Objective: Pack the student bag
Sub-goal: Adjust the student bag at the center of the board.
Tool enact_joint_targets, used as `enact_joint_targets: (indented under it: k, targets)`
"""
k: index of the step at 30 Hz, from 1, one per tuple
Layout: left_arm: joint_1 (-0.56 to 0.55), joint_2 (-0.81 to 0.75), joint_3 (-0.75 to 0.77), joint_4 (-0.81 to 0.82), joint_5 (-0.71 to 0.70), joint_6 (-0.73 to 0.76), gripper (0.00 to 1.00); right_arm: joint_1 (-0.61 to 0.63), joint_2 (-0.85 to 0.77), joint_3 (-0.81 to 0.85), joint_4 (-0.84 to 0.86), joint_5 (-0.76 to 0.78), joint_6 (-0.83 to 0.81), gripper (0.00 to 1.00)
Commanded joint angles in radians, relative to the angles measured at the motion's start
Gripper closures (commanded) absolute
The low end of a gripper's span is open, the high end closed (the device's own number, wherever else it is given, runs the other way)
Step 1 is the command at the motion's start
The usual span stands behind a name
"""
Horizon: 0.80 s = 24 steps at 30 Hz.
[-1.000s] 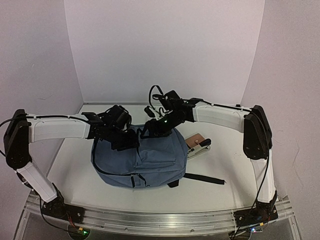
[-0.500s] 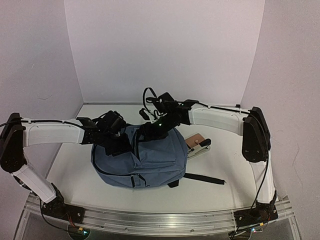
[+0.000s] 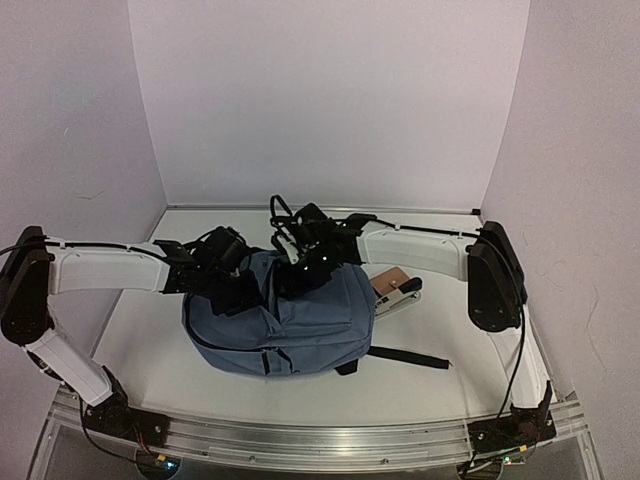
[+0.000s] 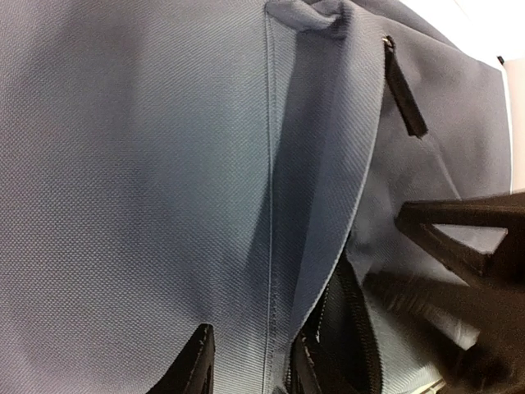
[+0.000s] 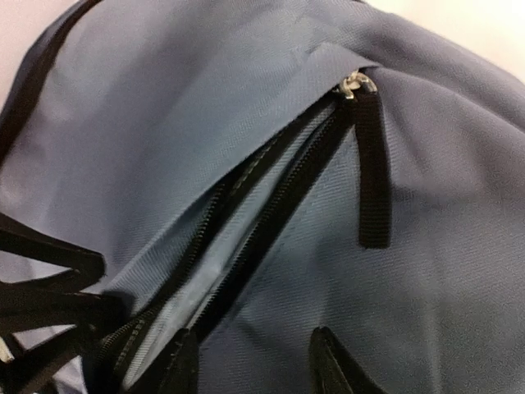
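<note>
The slate-blue student bag [image 3: 290,325] lies on the white table, front pocket toward the arms. My left gripper [image 3: 238,288] is at its upper left. In the left wrist view its jaws [image 4: 250,373] stand part open astride the fabric flap [image 4: 271,246] beside the open zipper, one finger outside and one inside the opening. My right gripper [image 3: 300,272] hovers over the bag's top. In the right wrist view it [image 5: 254,365] is open and empty just above the fabric. The parted zipper [image 5: 246,213] runs to its left, with the slider and black pull tab [image 5: 373,172] ahead.
A small stack of books [image 3: 395,290], brown cover on top, lies on the table just right of the bag. A black strap [image 3: 410,357] trails from the bag toward the front right. White walls enclose the table on three sides.
My right gripper has moved left and down, still over the bag's top middle. My left arm has shifted left and lower, still at the bag's upper left.
</note>
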Motion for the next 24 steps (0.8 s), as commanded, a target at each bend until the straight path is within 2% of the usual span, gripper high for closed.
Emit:
enact_joint_targets:
  k: [1, 4, 8, 10, 12, 14, 15, 17, 21, 24]
  targets:
    - [0.006, -0.003, -0.02, 0.024, -0.006, -0.031, 0.7, -0.003, -0.034, 0.004, -0.038, 0.096, -0.037, 0.81]
    - [0.007, 0.002, -0.031, 0.027, -0.009, -0.044, 0.72, -0.008, -0.082, 0.013, -0.052, 0.101, -0.063, 1.0]
    - [0.009, 0.022, -0.023, 0.031, 0.0, -0.036, 0.73, -0.033, -0.165, -0.03, -0.065, 0.077, -0.074, 1.0]
    - [0.009, 0.036, -0.011, 0.035, 0.008, -0.027, 0.73, -0.048, -0.202, -0.063, -0.062, 0.015, -0.076, 0.99]
    - [0.009, 0.05, 0.001, 0.039, 0.017, -0.019, 0.73, -0.048, -0.216, -0.073, -0.061, -0.078, -0.068, 0.79]
    - [0.009, 0.057, 0.004, 0.046, 0.02, -0.019, 0.73, -0.031, -0.211, -0.072, -0.051, -0.1, -0.057, 0.56]
    - [0.009, 0.057, 0.004, 0.048, 0.019, -0.02, 0.73, -0.018, -0.199, -0.064, -0.047, -0.094, -0.058, 0.49]
    - [0.009, 0.053, 0.002, 0.049, 0.014, -0.025, 0.73, -0.001, -0.169, -0.044, -0.042, -0.076, -0.047, 0.41]
    - [0.009, 0.038, -0.007, 0.047, 0.004, -0.041, 0.73, 0.02, -0.097, 0.014, -0.043, -0.033, -0.026, 0.33]
    - [0.009, 0.016, -0.024, 0.045, -0.006, -0.058, 0.73, 0.035, -0.053, 0.029, -0.046, 0.005, -0.031, 0.32]
